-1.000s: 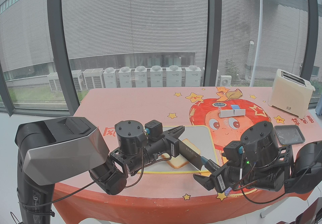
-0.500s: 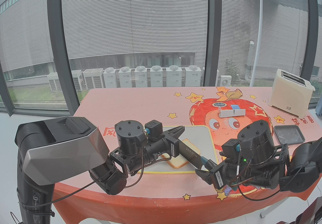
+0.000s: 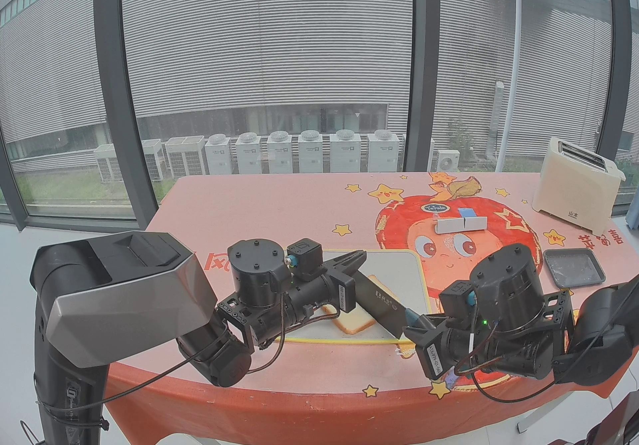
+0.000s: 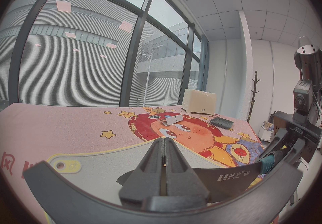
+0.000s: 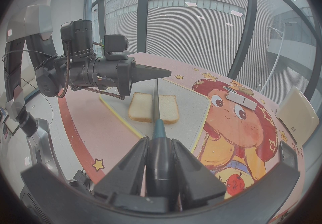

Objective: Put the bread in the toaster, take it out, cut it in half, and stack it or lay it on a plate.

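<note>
bread (image 3: 351, 321) flat on cutting board (image 3: 399, 270), near front edge | knife (image 3: 381, 304) blade across its middle | right gripper (image 5: 159, 141) clenched on knife handle, off board's front-right corner | left gripper (image 3: 353, 261) pinched together, empty, above board's left part | toaster (image 3: 576, 183) well right of board

The desk (image 3: 266, 213) has a pink cloth on it, with a big red apple face (image 3: 459, 233) and little yellow stars (image 3: 386, 193) drawn on it. A small white and blue card (image 3: 460, 222) stands on the apple face, just above its eyes. Behind the desk are tall windows with dark frames (image 3: 419, 53), and outside is a grey building with a row of white fan boxes (image 3: 309, 151).
</note>
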